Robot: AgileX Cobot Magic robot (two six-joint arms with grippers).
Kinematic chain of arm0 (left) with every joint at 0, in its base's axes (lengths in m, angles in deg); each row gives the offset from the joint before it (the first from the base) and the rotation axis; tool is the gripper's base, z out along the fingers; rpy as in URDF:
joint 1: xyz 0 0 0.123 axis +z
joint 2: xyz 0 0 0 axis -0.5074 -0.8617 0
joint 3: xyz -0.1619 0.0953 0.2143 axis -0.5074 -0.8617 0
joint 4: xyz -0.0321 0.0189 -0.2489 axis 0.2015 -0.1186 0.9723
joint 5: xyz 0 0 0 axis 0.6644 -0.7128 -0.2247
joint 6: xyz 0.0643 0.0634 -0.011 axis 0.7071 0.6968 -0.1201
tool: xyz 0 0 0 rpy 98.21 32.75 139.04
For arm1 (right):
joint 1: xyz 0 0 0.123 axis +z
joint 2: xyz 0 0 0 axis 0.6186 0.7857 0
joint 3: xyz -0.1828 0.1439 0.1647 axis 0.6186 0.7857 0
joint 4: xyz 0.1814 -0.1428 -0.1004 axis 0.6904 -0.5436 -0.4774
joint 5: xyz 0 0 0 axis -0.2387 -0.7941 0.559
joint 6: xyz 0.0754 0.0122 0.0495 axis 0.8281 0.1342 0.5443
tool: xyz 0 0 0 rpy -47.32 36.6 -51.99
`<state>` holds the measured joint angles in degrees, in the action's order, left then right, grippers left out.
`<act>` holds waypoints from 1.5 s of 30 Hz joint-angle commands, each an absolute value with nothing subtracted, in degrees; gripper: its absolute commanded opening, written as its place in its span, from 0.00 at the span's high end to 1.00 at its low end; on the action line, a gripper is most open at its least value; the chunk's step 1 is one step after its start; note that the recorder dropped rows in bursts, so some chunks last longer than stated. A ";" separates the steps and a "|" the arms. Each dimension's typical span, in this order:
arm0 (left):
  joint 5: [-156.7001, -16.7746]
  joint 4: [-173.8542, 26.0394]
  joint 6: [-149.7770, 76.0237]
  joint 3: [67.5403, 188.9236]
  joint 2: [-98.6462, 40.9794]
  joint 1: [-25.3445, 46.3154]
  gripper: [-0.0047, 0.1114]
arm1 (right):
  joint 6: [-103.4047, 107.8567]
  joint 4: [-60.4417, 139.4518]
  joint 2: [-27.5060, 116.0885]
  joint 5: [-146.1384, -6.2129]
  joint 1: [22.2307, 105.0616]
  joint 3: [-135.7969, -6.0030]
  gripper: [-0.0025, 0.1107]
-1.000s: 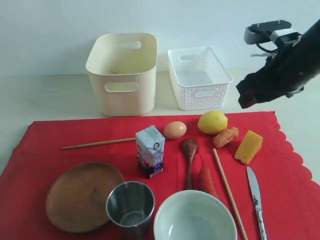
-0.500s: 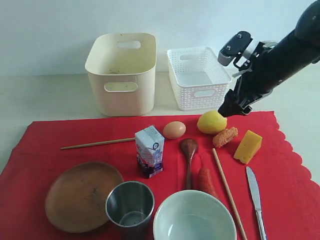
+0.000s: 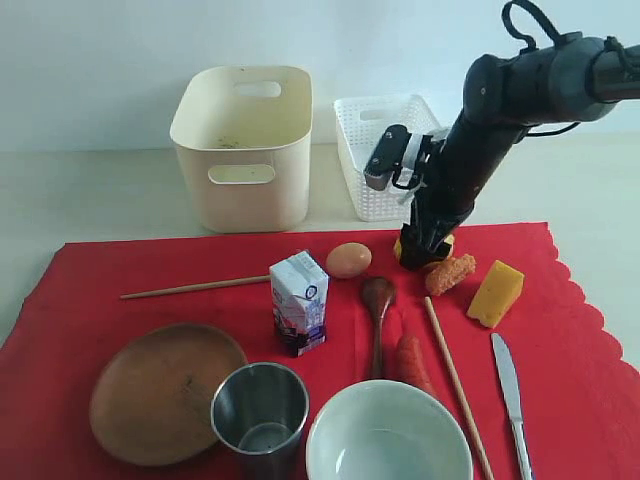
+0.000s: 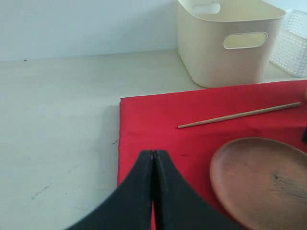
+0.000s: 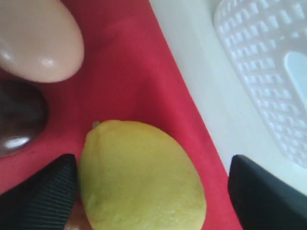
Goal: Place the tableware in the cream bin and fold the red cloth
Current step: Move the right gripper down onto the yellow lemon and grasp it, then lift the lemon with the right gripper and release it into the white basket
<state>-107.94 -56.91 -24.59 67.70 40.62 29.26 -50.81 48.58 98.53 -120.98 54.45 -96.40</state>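
Note:
The red cloth (image 3: 120, 290) lies flat under everything. On it are the wooden plate (image 3: 165, 390), steel cup (image 3: 261, 410), pale bowl (image 3: 390, 440), dark spoon (image 3: 378, 310), two chopsticks (image 3: 195, 287) (image 3: 458, 385) and knife (image 3: 511, 385). The cream bin (image 3: 243, 150) stands behind the cloth. My right gripper (image 3: 422, 250) is down at the lemon (image 5: 139, 177). It is open, one finger on each side of the lemon, and it hides most of the fruit in the exterior view. My left gripper (image 4: 153, 155) is shut and empty, held up short of the cloth's near left side.
A white lattice basket (image 3: 395, 150) stands right of the bin, just behind my right arm. An egg (image 3: 349, 260), milk carton (image 3: 300, 302), cheese wedge (image 3: 496, 292), fried nugget (image 3: 452, 273) and an orange sausage-like piece (image 3: 412, 362) also lie on the cloth.
My right arm has swung down and leftward from beside the basket to the lemon, its open fingers now straddling it. Nothing else has moved.

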 commanded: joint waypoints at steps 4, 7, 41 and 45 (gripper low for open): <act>-107.70 -56.77 -24.69 67.54 40.98 29.42 0.96 | -49.26 46.03 99.29 -118.98 54.56 -97.04 0.64; -107.70 -56.77 -24.69 67.54 40.98 29.42 0.96 | -49.26 46.87 99.29 -118.48 54.56 -97.28 0.80; -107.70 -56.77 -24.69 67.54 40.98 29.42 0.96 | -37.67 65.83 82.46 -110.26 54.42 -100.53 0.98; -107.70 -56.77 -24.69 67.54 40.98 29.42 0.96 | -35.16 64.89 84.80 -110.26 54.42 -105.34 0.98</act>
<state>-107.94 -56.91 -24.59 67.70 40.62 29.26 -37.57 65.16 83.54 -111.78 54.44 -101.92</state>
